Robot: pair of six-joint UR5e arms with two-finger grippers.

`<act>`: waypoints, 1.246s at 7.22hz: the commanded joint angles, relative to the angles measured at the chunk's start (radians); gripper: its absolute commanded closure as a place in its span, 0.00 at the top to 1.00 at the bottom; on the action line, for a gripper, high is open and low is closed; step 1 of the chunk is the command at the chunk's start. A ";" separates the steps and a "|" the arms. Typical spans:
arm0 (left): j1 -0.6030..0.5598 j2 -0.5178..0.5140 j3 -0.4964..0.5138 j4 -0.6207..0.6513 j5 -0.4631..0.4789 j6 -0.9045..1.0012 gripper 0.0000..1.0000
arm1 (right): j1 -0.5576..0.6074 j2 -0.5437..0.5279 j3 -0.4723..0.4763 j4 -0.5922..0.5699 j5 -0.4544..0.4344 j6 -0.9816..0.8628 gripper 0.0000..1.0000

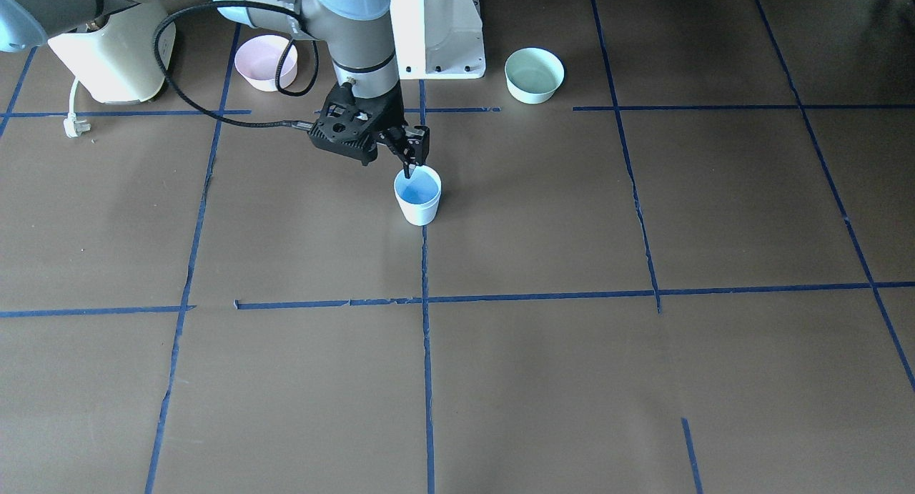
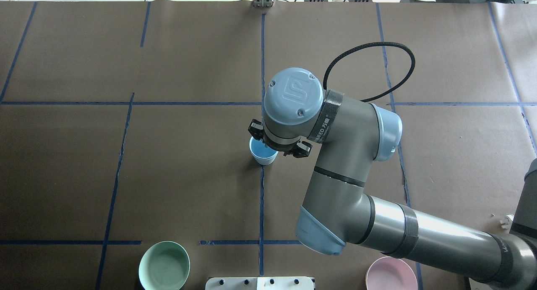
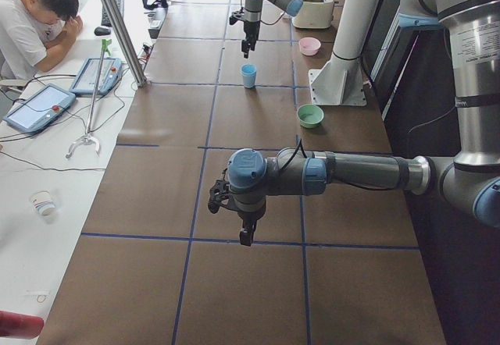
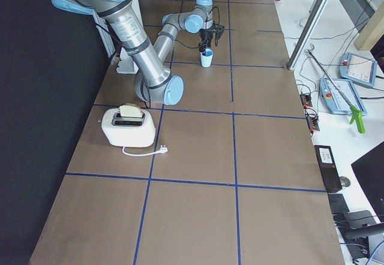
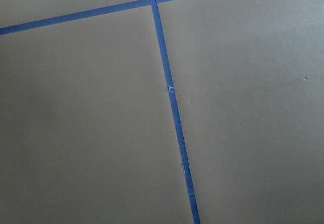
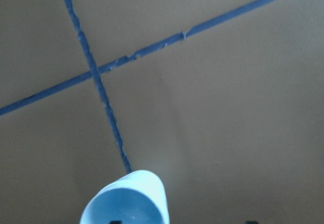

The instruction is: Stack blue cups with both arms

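The right arm's black two-finger claw points straight down over a small pale blue tapered plastic cup. Its fingers stand apart: in the right wrist view one dark tip shows over the cup's mouth and the other outside its wall, though contact with the rim cannot be judged. The cup stands upright on a blue tape line of the brown paper-covered desk, near the middle and a little out from the white pedestal base. Whether it is one cup or two nested cannot be told. A round pink bowl sits beside the base on the robot's right and a round mint-green bowl on its left, both well apart from the cup. A cream toaster stands farther right, beyond the pink bowl. Far to the left, the left arm's black claw hangs above bare desk; whether its fingers are apart cannot be told.
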 commanded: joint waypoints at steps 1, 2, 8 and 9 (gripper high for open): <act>0.002 -0.005 0.004 0.000 0.006 -0.055 1.00 | 0.246 -0.154 0.040 0.002 0.225 -0.374 1.00; 0.002 -0.005 0.006 0.000 0.008 -0.053 1.00 | 0.379 -0.245 0.039 0.000 0.311 -0.611 1.00; 0.002 -0.008 0.019 -0.037 0.014 -0.052 1.00 | 0.889 -0.792 0.016 0.002 0.442 -1.665 1.00; 0.002 -0.006 0.016 -0.037 0.014 -0.049 1.00 | 0.938 -0.878 0.023 0.010 0.439 -1.713 1.00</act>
